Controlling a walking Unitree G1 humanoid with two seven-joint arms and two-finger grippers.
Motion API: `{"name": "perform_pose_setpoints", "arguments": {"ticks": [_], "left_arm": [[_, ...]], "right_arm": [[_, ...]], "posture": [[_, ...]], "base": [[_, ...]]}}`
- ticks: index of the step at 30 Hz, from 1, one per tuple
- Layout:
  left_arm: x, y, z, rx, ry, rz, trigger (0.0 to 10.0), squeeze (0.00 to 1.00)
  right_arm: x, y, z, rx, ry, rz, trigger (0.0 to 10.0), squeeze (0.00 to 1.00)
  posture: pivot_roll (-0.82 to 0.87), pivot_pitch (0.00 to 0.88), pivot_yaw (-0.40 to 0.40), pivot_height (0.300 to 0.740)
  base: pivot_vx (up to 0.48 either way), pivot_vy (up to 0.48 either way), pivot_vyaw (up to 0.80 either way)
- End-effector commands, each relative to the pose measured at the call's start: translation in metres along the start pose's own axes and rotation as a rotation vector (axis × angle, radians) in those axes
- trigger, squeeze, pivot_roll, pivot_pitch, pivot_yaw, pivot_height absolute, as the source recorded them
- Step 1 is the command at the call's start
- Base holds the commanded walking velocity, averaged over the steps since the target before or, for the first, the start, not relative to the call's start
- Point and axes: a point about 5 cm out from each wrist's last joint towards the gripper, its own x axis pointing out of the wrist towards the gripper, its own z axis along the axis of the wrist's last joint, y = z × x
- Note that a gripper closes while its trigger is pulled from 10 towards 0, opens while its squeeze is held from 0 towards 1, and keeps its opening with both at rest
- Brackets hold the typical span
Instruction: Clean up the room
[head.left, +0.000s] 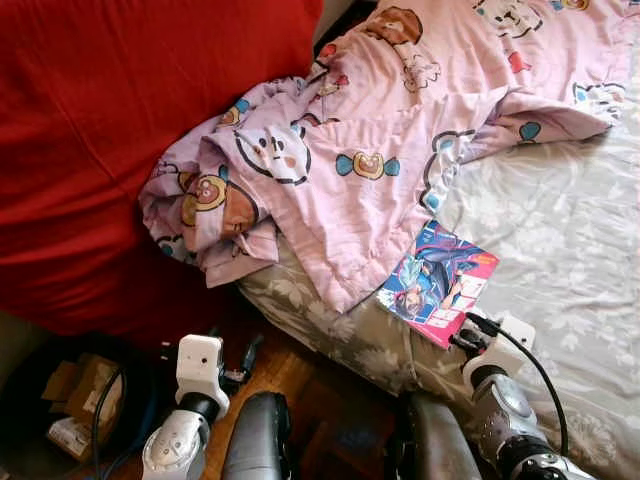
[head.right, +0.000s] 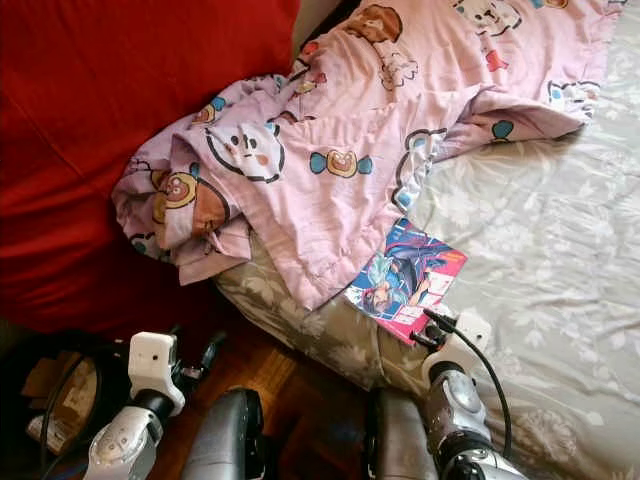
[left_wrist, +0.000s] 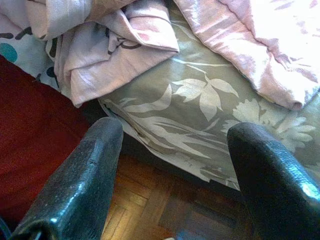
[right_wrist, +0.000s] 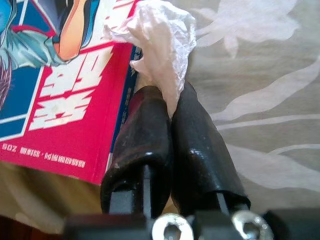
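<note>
A red cover (head.left: 100, 150) fills the left. Below it a dark bin (head.left: 25, 400) on the floor holds cardboard pieces (head.left: 75, 400). The left tool (left_wrist: 170, 175) hangs over the wood floor (head.left: 290, 375) beside the bed's edge, fingers apart, gripping nothing. A pink quilt (head.left: 400, 130) lies crumpled across the bed (head.left: 560, 250), one corner spilling over the edge. A comic book (head.left: 437, 283) lies on the grey floral sheet near the edge. The right tool (right_wrist: 167, 112) is clamped on a crumpled plastic scrap (right_wrist: 157, 42), touching the book's edge.
</note>
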Motion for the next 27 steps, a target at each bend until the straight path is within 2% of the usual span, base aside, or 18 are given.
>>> {"name": "perform_pose_setpoints", "arguments": {"ticks": [1,4,9,13,17,18,19,20,22,23,24,25,26,27], "left_arm": [[-0.004,0.006,-0.010,-0.008,0.041,0.033,10.0,0.00],[-0.001,0.010,-0.011,-0.024,0.036,0.063,10.0,0.00],[0.001,0.013,-0.011,-0.048,0.029,0.093,10.0,0.00],[0.004,0.011,-0.014,-0.066,0.027,0.105,10.0,0.00],[0.001,0.012,-0.022,-0.110,0.046,0.139,10.0,0.00],[0.000,0.012,-0.024,-0.124,0.052,0.149,10.0,0.00],[-0.001,0.011,-0.026,-0.136,0.056,0.156,10.0,0.00],[-0.002,0.011,-0.027,-0.142,0.056,0.161,10.0,0.00],[-0.003,0.009,-0.027,-0.154,0.049,0.173,10.0,0.00],[-0.003,0.009,-0.028,-0.155,0.048,0.175,10.0,0.00],[-0.003,0.008,-0.028,-0.155,0.048,0.176,10.0,0.00],[-0.004,0.008,-0.028,-0.158,0.048,0.180,10.0,0.00],[-0.004,0.008,-0.029,-0.159,0.048,0.181,10.0,0.00],[-0.004,0.007,-0.029,-0.162,0.047,0.185,10.0,0.00]], "right_arm": [[-0.003,-0.008,-0.006,0.019,0.002,-0.049,0.0,0.00],[-0.004,-0.012,0.000,0.028,-0.056,-0.078,0.0,0.00],[-0.008,-0.015,0.003,-0.021,-0.132,-0.063,0.0,0.00],[-0.022,-0.010,-0.009,-0.143,-0.210,0.040,0.0,0.00],[-0.032,-0.010,-0.020,-0.168,-0.221,0.073,0.0,0.00],[-0.034,-0.009,-0.022,-0.165,-0.217,0.078,1.1,0.00],[-0.036,-0.007,-0.024,-0.167,-0.217,0.091,1.1,0.00],[-0.037,-0.005,-0.025,-0.171,-0.222,0.115,0.0,0.00],[-0.039,0.001,-0.022,-0.197,-0.243,0.150,0.0,0.00],[-0.039,0.002,-0.020,-0.204,-0.247,0.154,4.8,0.00],[-0.039,0.002,-0.019,-0.208,-0.249,0.157,4.8,0.00],[-0.036,0.003,-0.015,-0.211,-0.257,0.159,9.3,0.00],[-0.036,0.004,-0.013,-0.211,-0.259,0.159,9.3,0.00],[-0.034,0.005,-0.009,-0.214,-0.267,0.159,10.0,0.00]], "posture": [[0.12,0.256,0.059,0.620],[0.10,0.242,0.049,0.620],[0.06,0.230,0.036,0.620],[0.02,0.220,0.023,0.620],[-0.01,0.210,0.015,0.620],[-0.01,0.207,0.011,0.620],[-0.02,0.204,0.006,0.620],[-0.02,0.199,0.000,0.620],[-0.02,0.185,-0.013,0.620],[-0.02,0.185,-0.013,0.620],[-0.02,0.183,-0.016,0.620],[-0.02,0.178,-0.021,0.620],[-0.02,0.178,-0.021,0.620],[-0.02,0.173,-0.027,0.620]], "base": [[0.000,0.000,0.00],[0.000,0.000,0.00],[0.000,0.000,0.00],[0.000,0.000,0.00],[0.000,0.000,0.00],[0.000,0.000,0.00],[0.000,0.000,0.00],[0.000,0.000,0.00],[0.000,0.000,0.00],[0.000,0.000,0.00],[0.000,0.000,0.00],[0.000,0.000,0.00],[0.000,0.000,0.00],[0.000,0.000,0.00]]}}
